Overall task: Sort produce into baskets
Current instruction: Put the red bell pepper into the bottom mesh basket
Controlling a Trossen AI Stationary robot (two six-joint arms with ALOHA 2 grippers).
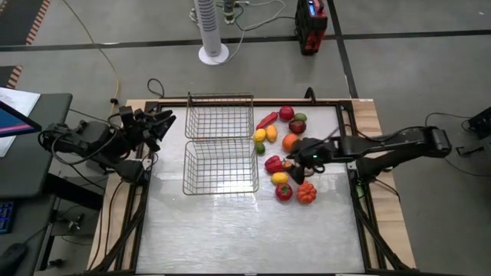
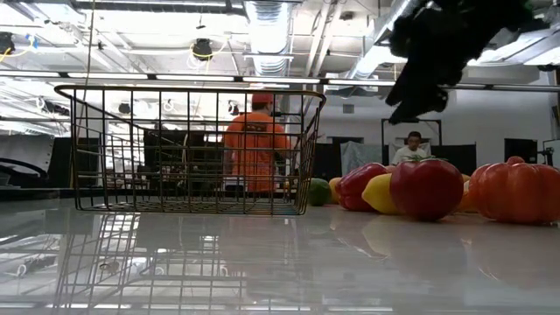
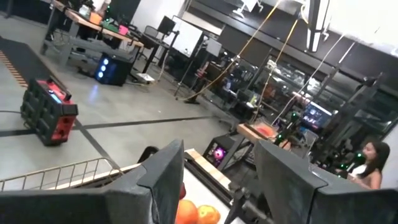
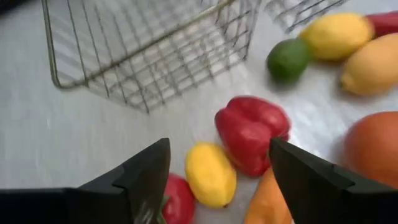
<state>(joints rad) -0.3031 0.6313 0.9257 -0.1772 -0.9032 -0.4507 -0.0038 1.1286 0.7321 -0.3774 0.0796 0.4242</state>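
My right pincer [image 4: 214,180] hangs open and empty over the red pepper [image 4: 252,134]; crowded neighbours could get knocked away.

Two empty wire baskets [image 1: 220,144] side by side, toy produce [image 1: 285,152] clustered just beside them on table.
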